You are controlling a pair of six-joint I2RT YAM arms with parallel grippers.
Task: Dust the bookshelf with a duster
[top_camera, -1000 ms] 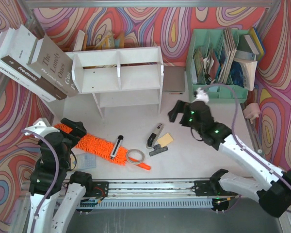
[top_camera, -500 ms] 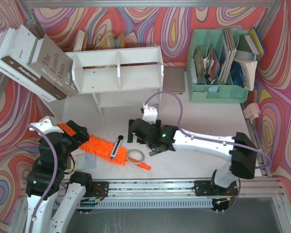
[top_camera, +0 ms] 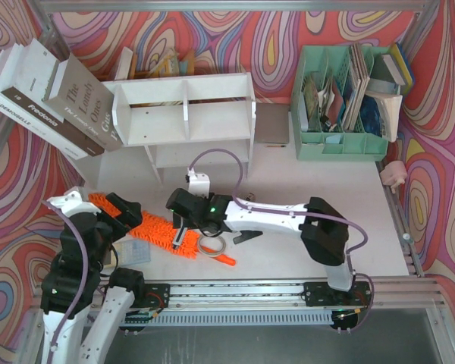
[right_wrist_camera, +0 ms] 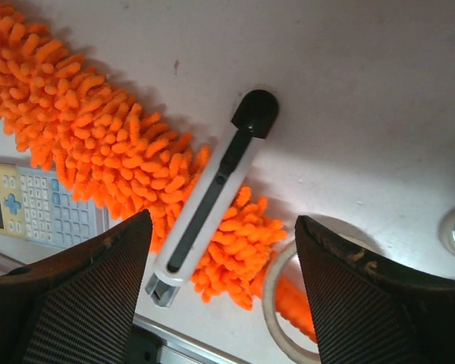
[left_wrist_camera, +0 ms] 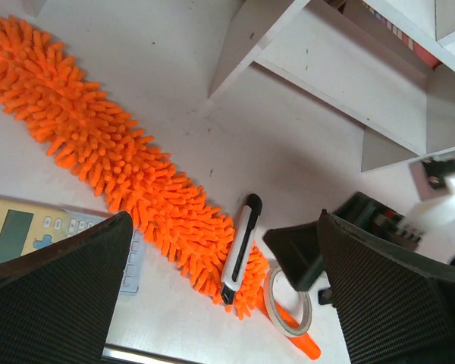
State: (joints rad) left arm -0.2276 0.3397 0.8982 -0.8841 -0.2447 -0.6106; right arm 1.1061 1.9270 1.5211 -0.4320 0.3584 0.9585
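The white bookshelf (top_camera: 186, 114) stands at the back centre. The orange fluffy duster (top_camera: 148, 227) lies flat on the table in front of it. A white-and-black box cutter (right_wrist_camera: 212, 205) rests on its handle end, and a tape roll (right_wrist_camera: 277, 303) rings the orange handle (left_wrist_camera: 303, 349). My right gripper (right_wrist_camera: 224, 227) hovers open over that end, one finger on each side of the cutter and the strands, touching nothing. My left gripper (left_wrist_camera: 224, 227) is wide open above the duster's (left_wrist_camera: 114, 163) middle, holding nothing.
A calculator (left_wrist_camera: 30, 231) lies beside the duster near the front edge. Large books (top_camera: 53, 91) lean against the shelf's left side. A mint-green organizer (top_camera: 349, 91) stands at the back right. A small dark item (top_camera: 246, 236) lies beside the right arm.
The right arm swung from the table's right side across to the duster's handle end, and its jaws have narrowed. The left gripper shifted slightly and stayed wide open.
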